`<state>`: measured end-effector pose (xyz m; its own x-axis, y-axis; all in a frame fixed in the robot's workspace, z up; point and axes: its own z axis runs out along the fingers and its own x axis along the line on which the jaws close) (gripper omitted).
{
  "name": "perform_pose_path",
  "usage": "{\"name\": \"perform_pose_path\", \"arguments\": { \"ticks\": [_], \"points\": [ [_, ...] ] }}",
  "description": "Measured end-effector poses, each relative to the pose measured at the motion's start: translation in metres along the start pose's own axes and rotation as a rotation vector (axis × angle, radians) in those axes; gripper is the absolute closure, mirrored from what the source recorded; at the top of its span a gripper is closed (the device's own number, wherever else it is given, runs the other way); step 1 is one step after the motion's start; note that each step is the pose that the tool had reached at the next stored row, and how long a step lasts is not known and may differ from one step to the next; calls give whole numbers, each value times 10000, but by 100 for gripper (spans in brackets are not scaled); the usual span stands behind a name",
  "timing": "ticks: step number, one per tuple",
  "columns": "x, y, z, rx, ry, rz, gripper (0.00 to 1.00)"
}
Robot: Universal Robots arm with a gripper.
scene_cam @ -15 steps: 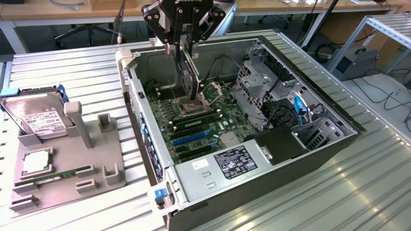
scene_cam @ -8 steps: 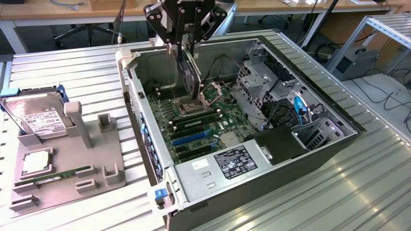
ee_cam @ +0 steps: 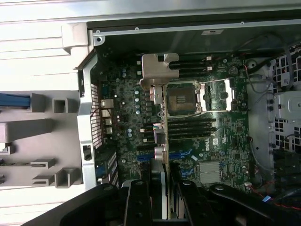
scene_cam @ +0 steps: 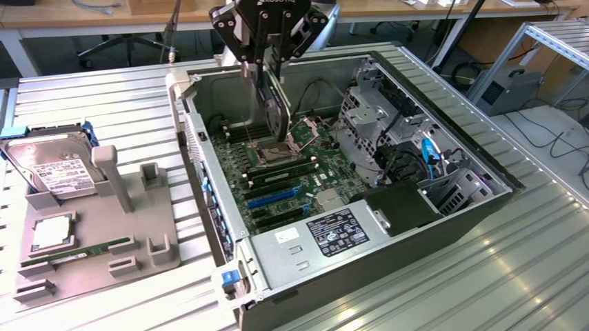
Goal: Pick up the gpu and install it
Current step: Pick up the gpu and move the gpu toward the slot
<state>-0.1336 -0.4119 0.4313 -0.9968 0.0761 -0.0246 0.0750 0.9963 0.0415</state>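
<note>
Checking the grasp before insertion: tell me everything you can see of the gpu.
The thin dark rectangular gpu card, silvery metal bracket at one side end, hangs upright on edge, clamped by the black end effector. It is inside the open grey computer case, above the green motherboard, apparently unseated.

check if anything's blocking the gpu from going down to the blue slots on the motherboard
Nothing visible does. The gripper holds the gpu upright over the motherboard, and the blue slots lie bare. The cables bunch off to the side, by the drive cage.
</note>
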Motion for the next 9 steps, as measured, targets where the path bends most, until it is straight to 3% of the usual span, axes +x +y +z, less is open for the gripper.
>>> {"name": "perform_pose_path", "arguments": {
  "ticks": [9],
  "points": [
    [-56,4,3,0,0,0,73]
  ]
}}
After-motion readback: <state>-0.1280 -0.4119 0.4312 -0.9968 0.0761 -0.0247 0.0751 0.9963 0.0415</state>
